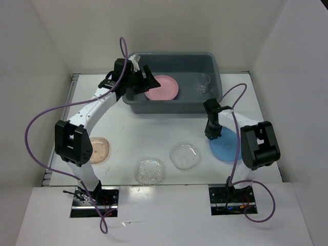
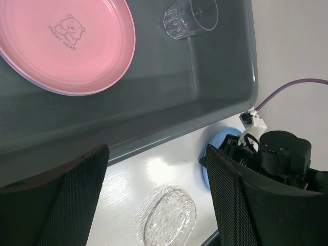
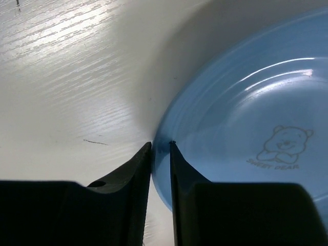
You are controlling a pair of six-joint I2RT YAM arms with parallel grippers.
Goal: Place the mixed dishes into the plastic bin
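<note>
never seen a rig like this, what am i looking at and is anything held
Two robot arms share a white table. One picture looks down from above; the others come from wrist cameras. A round pink plastic plate and small clear cup lie in the grey-blue plastic bin. On the table: a peach squarish plate, two clear textured dishes, a round blue plastic plate. The left gripper hangs open over the bin, empty. The right gripper straddles the blue plate's rim, jaws nearly together.

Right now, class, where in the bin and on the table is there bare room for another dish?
In the bin, between pink plate and clear cup. On the table: strip between bin and clear dishes. Crowded: near row, peach plate through blue plate.
</note>
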